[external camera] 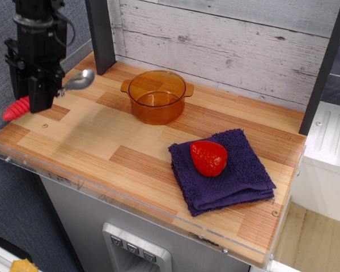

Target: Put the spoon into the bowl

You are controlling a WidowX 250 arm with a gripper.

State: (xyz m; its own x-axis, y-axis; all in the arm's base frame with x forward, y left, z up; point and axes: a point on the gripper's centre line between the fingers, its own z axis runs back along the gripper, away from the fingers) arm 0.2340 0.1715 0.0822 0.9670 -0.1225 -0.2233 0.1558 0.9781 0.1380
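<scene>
Tool [38, 96] pinching spoon [73, 84] above striped wooden counter [130, 147]; whitewashed plank wall [226, 39] behind

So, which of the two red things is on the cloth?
The strawberry lies on the purple cloth. The other red thing is the spoon handle, held by the gripper above the table's left end.

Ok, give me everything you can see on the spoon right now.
The spoon has a shiny silver metal head and a thick red ribbed handle. The end effector is shut on its middle, so only the head, pointing right toward the bowl, and the handle's red tip at the lower left show. It is held off the table, nearly level, left of the bowl.
</scene>
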